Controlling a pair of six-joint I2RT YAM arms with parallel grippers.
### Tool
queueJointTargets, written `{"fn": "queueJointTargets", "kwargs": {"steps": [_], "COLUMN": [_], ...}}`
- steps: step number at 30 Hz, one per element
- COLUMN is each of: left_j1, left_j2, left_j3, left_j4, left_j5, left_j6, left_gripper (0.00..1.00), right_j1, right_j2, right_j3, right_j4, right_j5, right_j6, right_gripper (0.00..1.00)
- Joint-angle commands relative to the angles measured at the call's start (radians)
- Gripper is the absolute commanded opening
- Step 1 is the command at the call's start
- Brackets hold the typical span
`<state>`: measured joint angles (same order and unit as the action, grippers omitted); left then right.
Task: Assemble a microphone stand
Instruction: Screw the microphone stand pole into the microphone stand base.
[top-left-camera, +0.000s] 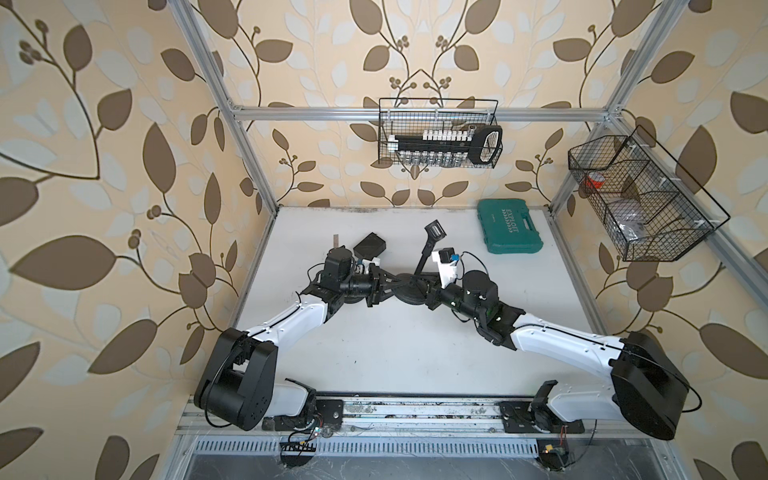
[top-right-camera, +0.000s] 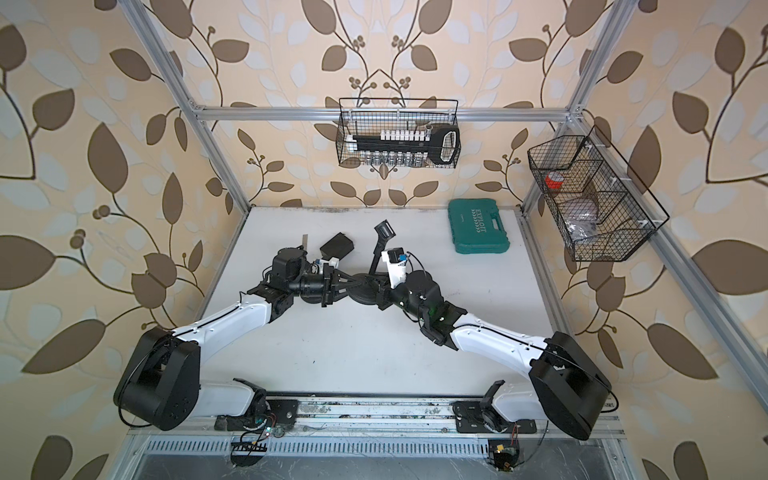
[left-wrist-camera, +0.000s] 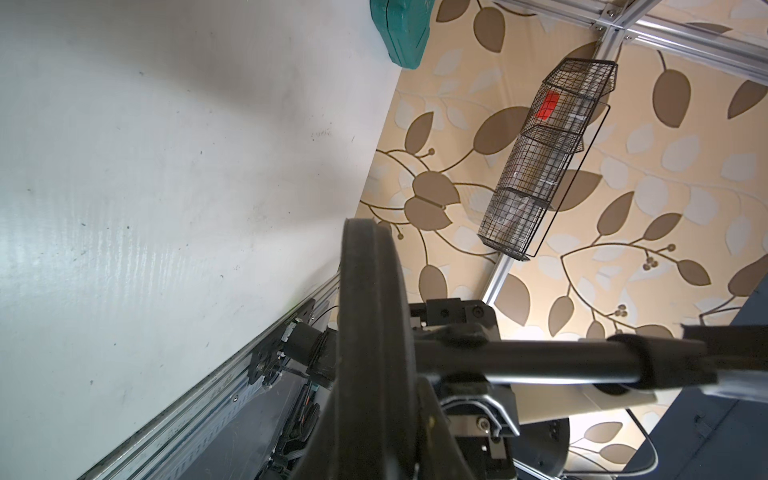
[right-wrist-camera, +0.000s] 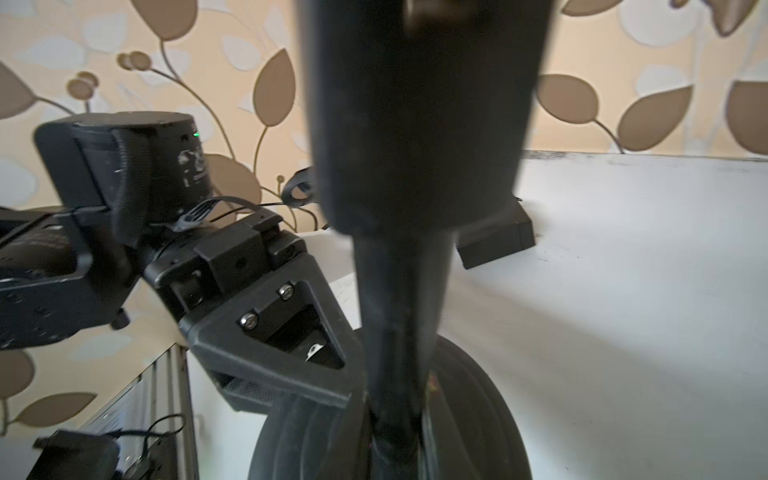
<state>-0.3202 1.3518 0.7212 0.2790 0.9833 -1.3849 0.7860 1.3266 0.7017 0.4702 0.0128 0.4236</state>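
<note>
Nearest, the rail (top-left-camera: 415, 409) carries both arms, which reach in over the white table (top-left-camera: 395, 353) and meet at its middle. There the stand is held in the air. Its round base (top-left-camera: 409, 296) is well clear of the table, and the pole (top-left-camera: 424, 257) rises from its centre with the clip (top-left-camera: 435, 230) already on top.

The left gripper (top-left-camera: 386, 286) is closed narrow on the base's rim; its wrist view shows the disc edge-on between the jaws. The right gripper (top-left-camera: 430, 291) is clamped on the pole low down, just above the base, and its wrist view is filled by the dark pole running down into the disc.

I judge the task well along: base, pole and clip look joined as one piece. What seems left is tightening or seating the pole in the base, with one arm bracing and one arm turning. The joint itself is hidden by the jaws, so I cannot tell whether it is fully home. After that both grips must set the stand down and let go, leaving it upright.

Just behind the left arm lies a small black box (top-left-camera: 369, 245); I cannot tell whether it belongs to the stand. Farther back, near the corner, is a green case (top-left-camera: 509, 230), closed.

The table is scuffed but otherwise bare. An aluminium frame (top-left-camera: 415, 112) rings it, with leaf-patterned wallpaper on all walls. One wire basket (top-left-camera: 386, 124) of tools hangs on the back bar, and a second basket (top-left-camera: 673, 245) hangs on the side.
</note>
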Motion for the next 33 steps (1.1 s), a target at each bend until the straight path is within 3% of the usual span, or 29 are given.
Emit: {"fn": "queueJointTargets", "kwargs": {"steps": [1,3,4,5,7,8,10,14,18,22,25,33], "left_j1": [0.001,0.001,0.001,0.001,0.001,0.001,0.001,0.001,0.001,0.001,0.0,-0.008], "left_j2": [-0.016,-0.008,-0.007,-0.006,-0.006,-0.005,-0.003,-0.004,-0.013,-0.023,-0.016,0.001], "left_j3": [0.073,0.076,0.077,0.076,0.078,0.079,0.081,0.082,0.076,0.076,0.08,0.093], "left_j4": [0.088,0.092,0.093,0.095,0.092,0.089,0.076,0.061,0.06,0.049,0.042,0.045], "left_j5": [0.025,0.022,0.02,0.018,0.018,0.02,0.024,0.046,0.075,0.102,0.12,0.132], "left_j6": [0.017,0.014,0.011,0.011,0.013,0.015,0.024,0.035,0.04,0.053,0.056,0.052], "left_gripper": [0.0,0.0,0.0,0.0,0.0,0.0,0.0,0.0,0.0,0.0,0.0,0.0], "right_j1": [0.011,0.008,-0.007,-0.029,-0.075,-0.103,-0.14,-0.231,-0.32,-0.335,-0.335,-0.32], "right_j2": [0.001,0.008,0.012,0.016,0.024,0.019,0.0,-0.012,0.031,0.087,0.128,0.177], "right_j3": [0.027,0.041,0.045,0.046,0.032,0.02,-0.016,-0.047,-0.028,0.028,0.063,0.106], "right_j4": [-0.182,-0.17,-0.149,-0.121,-0.041,-0.009,0.045,0.086,0.151,0.149,0.158,0.182], "right_j5": [0.28,0.209,0.114,-0.001,-0.234,-0.31,-0.422,-0.586,-0.789,-0.927,-0.992,-1.0], "right_j6": [0.027,-0.005,-0.034,-0.059,-0.106,-0.127,-0.178,-0.217,-0.2,-0.247,-0.258,-0.25], "right_gripper": [0.0,0.0,0.0,0.12,0.62,0.7,0.78,0.77,0.7,0.68,0.67,0.52]}}
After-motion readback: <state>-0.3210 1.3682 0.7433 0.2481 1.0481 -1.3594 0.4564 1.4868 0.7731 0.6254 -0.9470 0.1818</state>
